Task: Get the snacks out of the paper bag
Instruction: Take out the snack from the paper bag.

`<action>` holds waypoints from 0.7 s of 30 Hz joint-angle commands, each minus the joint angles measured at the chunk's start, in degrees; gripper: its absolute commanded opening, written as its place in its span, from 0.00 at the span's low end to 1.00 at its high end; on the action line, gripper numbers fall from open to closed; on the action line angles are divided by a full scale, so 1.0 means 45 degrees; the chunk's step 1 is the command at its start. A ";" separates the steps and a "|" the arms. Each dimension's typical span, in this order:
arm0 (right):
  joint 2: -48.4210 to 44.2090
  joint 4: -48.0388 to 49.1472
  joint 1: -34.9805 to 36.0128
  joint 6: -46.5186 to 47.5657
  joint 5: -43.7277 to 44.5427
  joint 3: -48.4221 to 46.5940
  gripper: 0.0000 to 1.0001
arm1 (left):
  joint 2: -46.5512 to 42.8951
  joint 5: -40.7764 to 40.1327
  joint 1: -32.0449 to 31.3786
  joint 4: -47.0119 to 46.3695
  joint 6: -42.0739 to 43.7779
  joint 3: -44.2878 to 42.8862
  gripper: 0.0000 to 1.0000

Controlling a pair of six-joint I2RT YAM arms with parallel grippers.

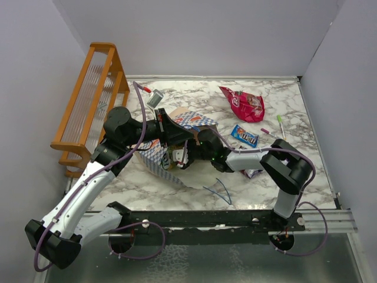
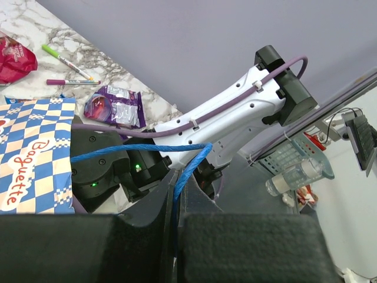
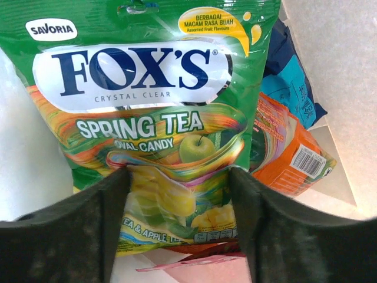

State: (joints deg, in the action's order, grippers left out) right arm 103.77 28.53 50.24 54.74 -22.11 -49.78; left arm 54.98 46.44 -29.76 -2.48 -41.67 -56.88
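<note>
Spotter: Gaps first. What stays hidden from above?

Operator: Mostly the right gripper. From overhead it vanishes into the mouth of the paper bag, which lies on its side left of centre, mouth to the right. The bag is crumpled, so its long axis is hard to read. The purple packet sits half under the right forearm.

Spotter: And inside?

Operator: The green packet fills the wrist view. Its bottom edge shows between the fingers. An orange packet peeks out from under its right side, and a navy-and-teal packet beyond is mostly cut off.

Spotter: Which way does the green one point?

Operator: Long axis straight away from the gripper, hang-hole header at the end farthest from the fingers, print facing the camera.

Spotter: Jaws?

Operator: The right ones stand apart, straddling its lower end, with foil running on behind both. No squeeze visible. The left gripper is pinched together on the blue cord handle.

Spotter: Already out?

Operator: Pink-red packet far right and blue packet nearer, both on the marble table.
</note>
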 commanded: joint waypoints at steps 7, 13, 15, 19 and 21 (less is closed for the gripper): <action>-0.1029 0.0598 -0.0051 -0.0058 -0.0107 0.0654 0.37 | -0.0221 -0.0144 -0.0106 -0.0500 -0.0067 -0.0218 0.00; -0.1871 0.0482 -0.0051 -0.0258 -0.0376 0.0923 0.15 | -0.0282 -0.0353 -0.0106 -0.0453 -0.0057 -0.0084 0.00; -0.2241 0.0761 -0.0051 -0.0451 -0.0482 0.1193 0.11 | -0.0325 -0.0438 -0.0108 -0.0435 -0.0038 -0.0076 0.00; -0.2954 0.0907 -0.0051 -0.0877 -0.0565 0.1569 0.06 | -0.0375 -0.0581 -0.0106 -0.0347 0.0020 -0.0063 0.00; -0.3369 0.0835 -0.0040 -0.1011 -0.0669 0.1764 0.05 | -0.0380 -0.0686 -0.0106 -0.0300 0.0026 -0.0058 0.00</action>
State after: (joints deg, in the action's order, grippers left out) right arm 93.27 28.99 50.13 52.53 -22.65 -42.96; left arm 54.83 44.51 -29.76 -2.42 -41.65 -56.86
